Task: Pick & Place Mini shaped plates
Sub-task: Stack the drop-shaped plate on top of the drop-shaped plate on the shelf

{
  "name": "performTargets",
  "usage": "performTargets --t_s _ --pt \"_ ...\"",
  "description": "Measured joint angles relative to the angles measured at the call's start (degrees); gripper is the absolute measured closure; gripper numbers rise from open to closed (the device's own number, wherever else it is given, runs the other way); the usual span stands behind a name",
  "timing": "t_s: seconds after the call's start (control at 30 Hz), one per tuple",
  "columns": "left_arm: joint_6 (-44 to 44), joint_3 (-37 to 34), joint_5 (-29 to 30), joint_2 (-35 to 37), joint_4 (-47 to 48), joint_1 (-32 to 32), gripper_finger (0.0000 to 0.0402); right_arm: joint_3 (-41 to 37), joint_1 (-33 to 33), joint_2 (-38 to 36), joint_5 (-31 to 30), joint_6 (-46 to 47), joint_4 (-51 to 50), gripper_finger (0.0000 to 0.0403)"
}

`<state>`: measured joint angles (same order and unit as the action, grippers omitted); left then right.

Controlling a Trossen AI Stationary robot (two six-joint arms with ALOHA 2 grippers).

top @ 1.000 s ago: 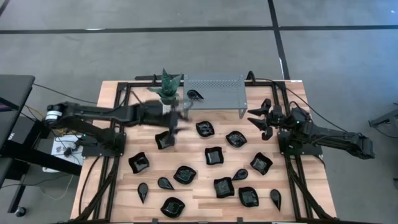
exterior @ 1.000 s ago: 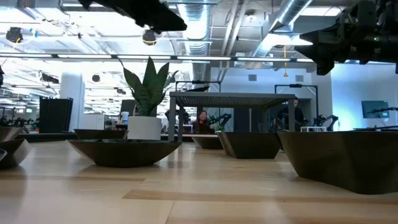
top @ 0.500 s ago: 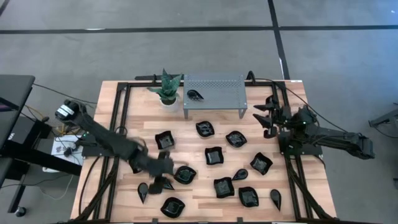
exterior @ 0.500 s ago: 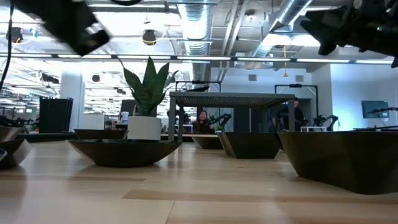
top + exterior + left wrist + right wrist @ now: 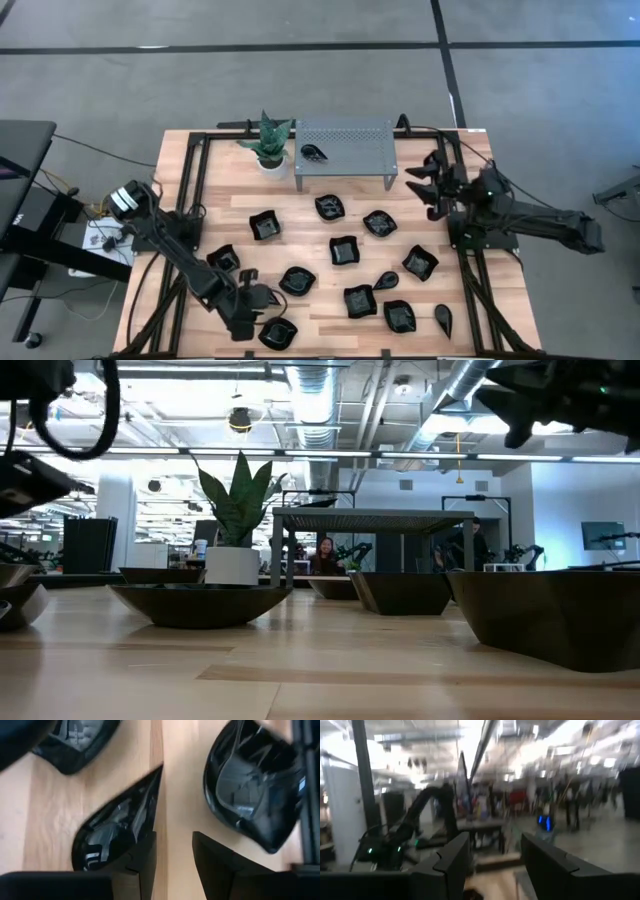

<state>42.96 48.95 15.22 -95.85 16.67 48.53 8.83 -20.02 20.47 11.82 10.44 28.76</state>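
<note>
Wooden table (image 5: pixel 180 160), framed by black rails. Grey perforated rack (image 5: pixel 345 140) at the far edge, one teardrop plate (image 5: pixel 315 152) on it; potted plant (image 5: pixel 268 142) beside. Mini shaped plates (image 5: pixel 345 249) scattered across the near half of the table. Left gripper (image 5: pixel 252 300) low at the near-left, fingers (image 5: pixel 145 860) spread, empty, over a teardrop dish (image 5: pixel 117 825). Right gripper (image 5: pixel 425 185) raised at the right edge, fingers spread, empty.

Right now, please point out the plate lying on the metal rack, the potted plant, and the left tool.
Plate on the rack (image 5: pixel 316 152), high view, its middle.
Potted plant (image 5: pixel 268 137), high view, its leaves.
Left tool (image 5: pixel 255 303), high view, midway between its open fingertips.
</note>
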Motion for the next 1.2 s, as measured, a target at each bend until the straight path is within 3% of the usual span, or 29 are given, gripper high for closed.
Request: performTargets --t_s 0.13,0.43,0.63,0.87,1.2 --pt "-0.1 0.0 1.8 -0.4 0.0 -1.1 0.0275 6.5 3.1 8.2 0.1 -0.3 -8.5 0.0228" --pt "-0.6 0.0 3.4 3.9 0.1 -1.6 0.0275 14.2 8.4 28.0 0.2 -3.5 -13.8 0.0228" --pt "-0.7 0.1 3.8 2.7 0.8 -1.6 0.0275 19.1 8.7 37.2 0.1 -3.5 -15.9 0.0228" --pt "-0.7 0.1 6.1 -0.3 1.1 -1.6 0.0275 21.5 8.7 43.1 0.1 -3.5 -16.0 0.0228" --pt "-0.5 0.1 8.6 -0.6 1.3 -1.7 0.0275 21.5 8.7 44.4 0.1 -3.5 -15.9 0.0228"
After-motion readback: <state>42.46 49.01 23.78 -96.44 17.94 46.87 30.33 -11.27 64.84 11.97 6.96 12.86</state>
